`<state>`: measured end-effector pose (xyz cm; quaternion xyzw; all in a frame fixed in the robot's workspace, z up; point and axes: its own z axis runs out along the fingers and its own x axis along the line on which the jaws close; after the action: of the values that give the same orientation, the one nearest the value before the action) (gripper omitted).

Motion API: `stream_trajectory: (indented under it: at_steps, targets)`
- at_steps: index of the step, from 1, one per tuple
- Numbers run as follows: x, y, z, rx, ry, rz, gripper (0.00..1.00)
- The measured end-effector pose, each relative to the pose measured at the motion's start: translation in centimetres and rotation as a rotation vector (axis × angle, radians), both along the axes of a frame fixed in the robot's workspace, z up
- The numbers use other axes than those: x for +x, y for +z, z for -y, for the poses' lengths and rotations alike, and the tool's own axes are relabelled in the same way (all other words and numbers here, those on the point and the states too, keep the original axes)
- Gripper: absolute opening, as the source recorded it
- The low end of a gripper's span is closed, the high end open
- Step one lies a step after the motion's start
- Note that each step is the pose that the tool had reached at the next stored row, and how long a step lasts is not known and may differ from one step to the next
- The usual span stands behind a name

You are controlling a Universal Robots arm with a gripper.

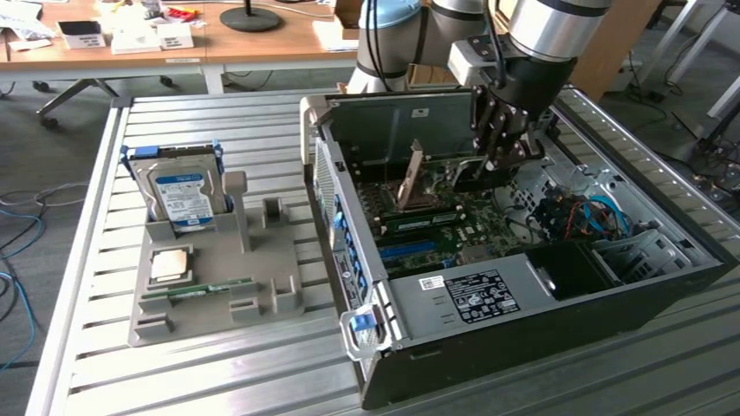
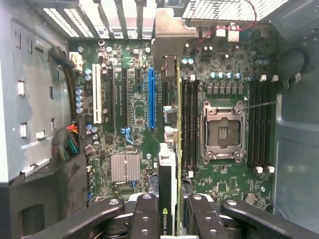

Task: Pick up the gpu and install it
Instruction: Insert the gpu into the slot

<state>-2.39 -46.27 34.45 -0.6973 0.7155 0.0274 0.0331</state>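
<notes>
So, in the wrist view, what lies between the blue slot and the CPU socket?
The wrist view shows the gpu, held edge-on in the gripper, then black memory slots beside the CPU socket.

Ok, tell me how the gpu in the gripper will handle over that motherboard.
Probably stiff: the gpu stands straight, held edge-on in the gripper. Likely light, being thin. Probably fragile: bare circuit board, and its metal bracket end overhangs the grip, so it could pivot.
</notes>
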Motion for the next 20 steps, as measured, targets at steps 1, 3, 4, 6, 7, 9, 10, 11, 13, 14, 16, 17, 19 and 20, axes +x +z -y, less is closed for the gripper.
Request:
stream_trajectory:
  at_steps: [1,3,4,6,7,9,10,11,13,14,16,17,19,20]
  targets:
    - [-0.22,-0.03,0.00,0.0001,0.000,0.0002,0.27]
    - [-0.63,-0.08,0.00,0.0000,0.000,0.0003,0.27]
    - [-0.77,-0.10,-0.01,0.0000,0.000,0.0003,0.27]
    - [-0.83,-0.19,-0.01,0.0003,0.000,0.0004,0.27]
    - [-0.84,-0.31,0.00,0.0003,0.000,0.0004,0.27]
    - [-0.86,-0.62,0.00,0.0001,0.000,0.0003,0.27]
    - [-0.87,-0.75,0.00,0.0002,0.000,0.0003,0.27]
    - [-0.87,-0.77,0.00,-0.0001,0.000,0.0003,0.27]
    - [-0.88,-0.77,0.00,0.0000,0.000,0.0003,0.27]
    - [-0.88,-0.78,0.00,0.0000,0.000,0.0004,0.27]
    - [-0.88,-0.78,0.00,0.0000,0.000,0.0003,0.27]
    - [-0.91,-0.78,0.00,0.0000,0.000,0.0003,0.27]
    - [-0.92,-0.78,0.00,0.0000,0.000,0.0003,0.27]
    - [-0.92,-0.78,0.00,0.0000,0.000,0.0003,0.27]
